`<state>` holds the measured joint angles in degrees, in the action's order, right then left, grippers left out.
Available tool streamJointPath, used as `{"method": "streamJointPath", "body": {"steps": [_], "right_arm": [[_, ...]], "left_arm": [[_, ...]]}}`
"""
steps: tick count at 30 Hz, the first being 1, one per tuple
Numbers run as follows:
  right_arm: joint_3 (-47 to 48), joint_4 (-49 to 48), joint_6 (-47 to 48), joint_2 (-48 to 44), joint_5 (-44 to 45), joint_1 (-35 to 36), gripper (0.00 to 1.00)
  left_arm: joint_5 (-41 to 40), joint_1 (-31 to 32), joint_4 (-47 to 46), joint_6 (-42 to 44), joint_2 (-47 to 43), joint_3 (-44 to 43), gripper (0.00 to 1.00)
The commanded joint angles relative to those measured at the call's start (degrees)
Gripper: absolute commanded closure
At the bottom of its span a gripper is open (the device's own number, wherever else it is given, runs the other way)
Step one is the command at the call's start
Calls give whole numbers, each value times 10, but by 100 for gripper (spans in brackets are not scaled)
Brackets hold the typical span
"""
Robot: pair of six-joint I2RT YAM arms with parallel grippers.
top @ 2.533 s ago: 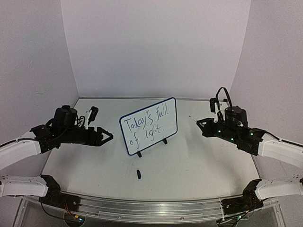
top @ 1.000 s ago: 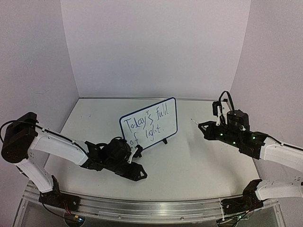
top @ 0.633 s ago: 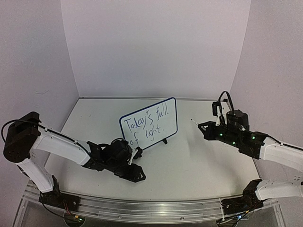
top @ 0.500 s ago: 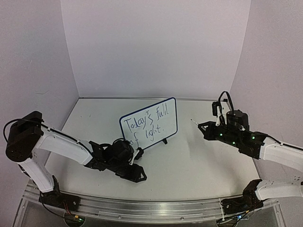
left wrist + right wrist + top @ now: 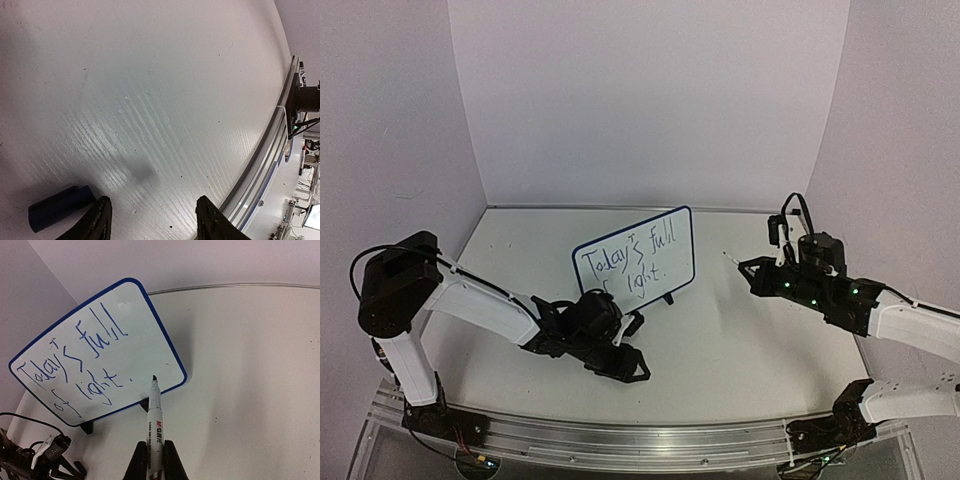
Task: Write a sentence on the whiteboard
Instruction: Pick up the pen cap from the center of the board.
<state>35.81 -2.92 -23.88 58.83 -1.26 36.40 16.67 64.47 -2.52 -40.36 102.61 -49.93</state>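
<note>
The whiteboard [image 5: 672, 243] [image 5: 150, 330] stands upright on black feet mid-table. It bears the sentence [image 5: 625, 268] [image 5: 85, 360] "Today's full of light." in blue on two lines. My right gripper [image 5: 748, 268] [image 5: 155, 460] is shut on a white marker pen [image 5: 154, 415], uncapped, its tip held off the board's lower right corner. Low over the table in front of the board, my left gripper [image 5: 628, 366] [image 5: 154, 222] is open and holds nothing. A small dark-blue cap [image 5: 60, 207] lies just outside its left finger [image 5: 100, 222]; the top view hides it.
An aluminium rail [image 5: 650, 440] [image 5: 272, 145] runs along the table's near edge, close to my left gripper. Pale walls close in the back and both sides. The left arm's white link [image 5: 470, 300] stretches across the near left of the table.
My left arm has shifted its open gripper rightward along the near table, in front of the board. The right arm and pen have stayed still.
</note>
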Motion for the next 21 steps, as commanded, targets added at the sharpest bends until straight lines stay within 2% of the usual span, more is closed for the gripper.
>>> {"method": "streamJointPath", "body": {"steps": [1, 7, 12, 14, 21], "right_arm": [[5, -6, 1, -2, 7, -1, 100], [6, -5, -3, 0, 6, -1, 100], [5, -5, -3, -1, 6, -1, 100], [6, -6, -4, 3, 4, -1, 100], [7, -6, -5, 0, -1, -1, 100]], "left_arm": [[-2, 2, -4, 31, 12, -29, 43], [6, 2, 0, 103, -34, -37, 43], [-3, -1, 48, 172, -95, -22, 43], [-8, -9, 80, 191, -93, -22, 44], [-38, -21, 99, 237, -89, -11, 45]]}}
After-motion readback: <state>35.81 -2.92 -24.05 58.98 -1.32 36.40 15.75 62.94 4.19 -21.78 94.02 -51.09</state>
